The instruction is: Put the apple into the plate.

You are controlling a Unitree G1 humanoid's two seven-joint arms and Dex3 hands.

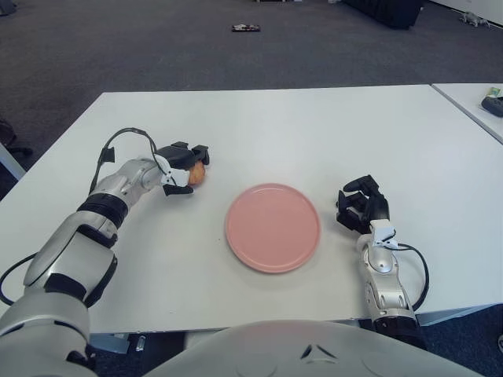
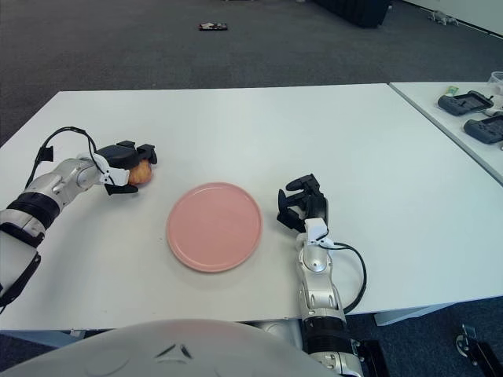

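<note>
A small orange-red apple (image 1: 198, 175) lies on the white table (image 1: 314, 126), left of the round pink plate (image 1: 273, 228). My left hand (image 1: 182, 163) covers the apple from above and from the left, with its dark fingers curled down around it, so only the apple's right side shows. The apple still seems to touch the tabletop. A gap of bare table separates it from the plate's left rim. My right hand (image 1: 361, 206) shows just right of the plate, fingers loosely bent and holding nothing.
A second white table (image 2: 464, 129) stands at the right with dark devices (image 2: 470, 102) on it. A small dark object (image 1: 246, 28) lies on the grey carpet beyond the table. A black cable (image 1: 118, 145) loops above my left wrist.
</note>
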